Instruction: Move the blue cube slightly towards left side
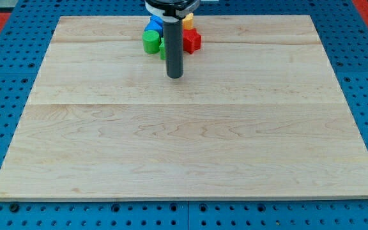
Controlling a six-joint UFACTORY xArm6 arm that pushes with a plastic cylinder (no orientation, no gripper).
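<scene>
1. Worktop (184,153): a pale wooden board on a blue perforated base. Its near and middle parts carry no blocks; we see only bare grain there.
2. My tip (174,76): the lower end of a straight dark rod that serves as our end effector. It has no jaws, so there is nothing to open, close or grip; it holds nothing. It stands on the board just below the block cluster in the view, apart from the blocks as far as we can tell.
3. Rod and arm pose: the rod hangs upright from a white and dark mount at the view's top edge. Its shaft crosses in front of the cluster and hides the cluster's middle.
4. Green cylinder (150,42): to the view's left of the rod, near the board's far edge. A second green piece shows just beside the rod; we cannot make out its shape.
5. Red block (191,41): to the view's right of the rod; it looks star-like, though we are not sure.
6. Yellow block (187,21): behind the red one, partly hidden.
7. Blue cube (153,25): the task's item, farthest back, behind the green cylinder and partly hidden by the mount.
8. Step in hand, as we judge it: we should bring my tip round to the cube's right face and push leftward briefly. The neighbours crowd it, so a short, straight stroke should disturb them least.
</scene>
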